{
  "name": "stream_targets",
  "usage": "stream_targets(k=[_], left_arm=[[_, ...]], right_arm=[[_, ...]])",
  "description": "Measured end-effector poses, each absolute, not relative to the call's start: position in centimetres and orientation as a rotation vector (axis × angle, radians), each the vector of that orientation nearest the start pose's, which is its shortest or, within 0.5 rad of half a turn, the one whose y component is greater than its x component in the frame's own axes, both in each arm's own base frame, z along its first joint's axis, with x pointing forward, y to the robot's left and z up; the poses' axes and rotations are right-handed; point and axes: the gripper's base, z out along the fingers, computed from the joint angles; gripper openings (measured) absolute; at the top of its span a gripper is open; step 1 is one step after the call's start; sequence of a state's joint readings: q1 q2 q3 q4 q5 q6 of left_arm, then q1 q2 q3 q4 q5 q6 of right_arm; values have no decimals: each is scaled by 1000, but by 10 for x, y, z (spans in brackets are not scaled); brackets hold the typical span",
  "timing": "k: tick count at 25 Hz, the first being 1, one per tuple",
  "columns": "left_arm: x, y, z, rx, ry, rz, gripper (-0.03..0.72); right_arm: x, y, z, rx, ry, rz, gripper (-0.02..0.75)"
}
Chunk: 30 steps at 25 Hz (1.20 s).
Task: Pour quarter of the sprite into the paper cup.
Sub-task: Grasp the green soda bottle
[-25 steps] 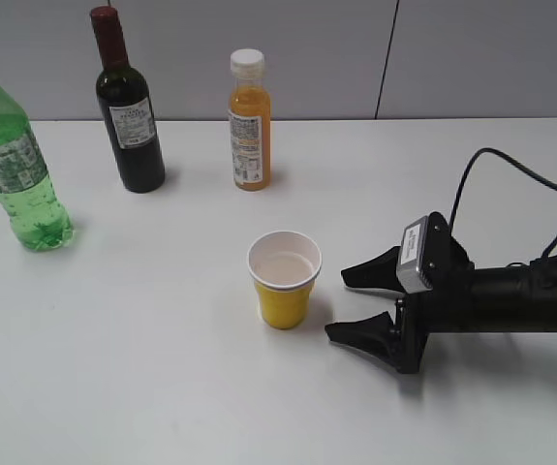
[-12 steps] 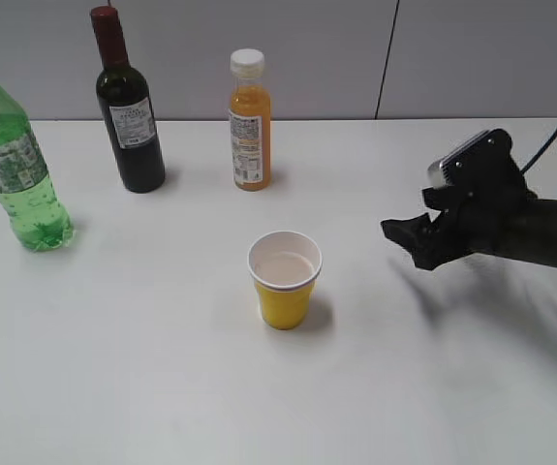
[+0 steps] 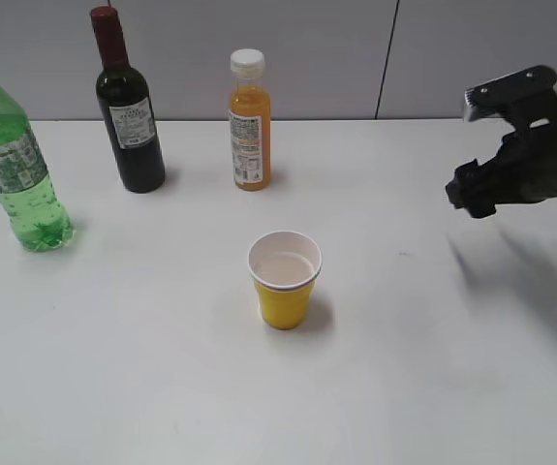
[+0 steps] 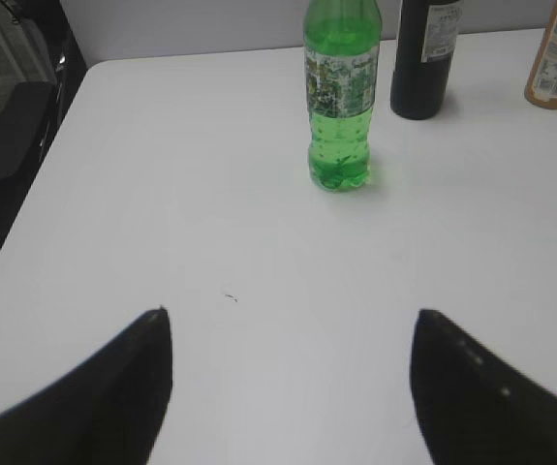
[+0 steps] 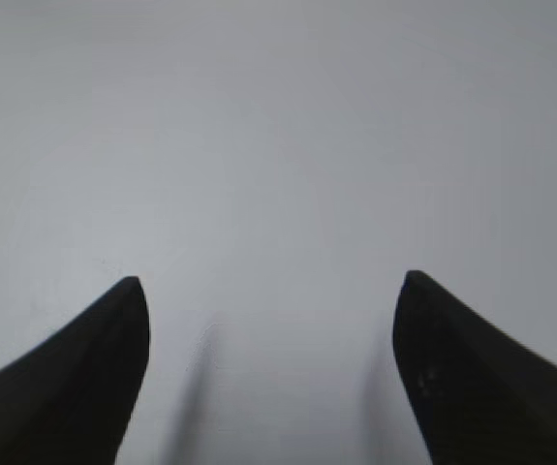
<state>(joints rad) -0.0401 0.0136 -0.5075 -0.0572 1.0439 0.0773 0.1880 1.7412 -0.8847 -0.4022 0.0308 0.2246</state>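
**Two empty claws, three bottles, one cup**

The right claw (image 3: 474, 196) hangs above the far right of the worktop (image 3: 162, 368), well apart from everything; its wrist view shows both fingers spread wide over bare white surface with nothing between them. The left claw (image 4: 288, 329) is likewise spread wide and empty, pointing across the worktop at the sprite (image 4: 340, 92), which stands upright well beyond its fingertips. One paper cup (image 3: 284, 279) sits upright near the middle, alone. Three bottles stand upright: the sprite (image 3: 14, 165) at the far left, one dark wine bottle (image 3: 128, 107) right of it, one orange juice bottle (image 3: 249, 121) farther right, all separate from each other.
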Motion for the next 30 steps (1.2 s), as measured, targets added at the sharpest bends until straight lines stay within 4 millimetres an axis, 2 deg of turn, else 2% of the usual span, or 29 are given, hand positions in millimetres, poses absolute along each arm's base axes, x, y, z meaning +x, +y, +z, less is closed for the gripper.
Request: stream_targets(k=[4, 7, 14, 18, 23, 26, 30], left_arm=[[-3, -4, 281, 121, 2029, -45, 582], [-3, -4, 281, 121, 2029, -45, 582], [-3, -4, 281, 121, 2029, -45, 582], [-3, -4, 281, 121, 2029, -45, 582], [-3, -4, 281, 121, 2029, -45, 582], [-3, -4, 281, 121, 2029, -45, 582], [-3, -4, 281, 121, 2029, -45, 582]], right_arm=[[331, 55, 207, -309, 2429, -69, 593], [318, 51, 230, -328, 2493, -96, 593], [281, 49, 257, -327, 2629, -32, 593], [262, 46, 263, -316, 2639, -18, 593], [231, 31, 261, -236, 2685, 2, 592], [207, 25, 273, -192, 2639, 21, 592], [171, 21, 276, -179, 2587, 39, 592]])
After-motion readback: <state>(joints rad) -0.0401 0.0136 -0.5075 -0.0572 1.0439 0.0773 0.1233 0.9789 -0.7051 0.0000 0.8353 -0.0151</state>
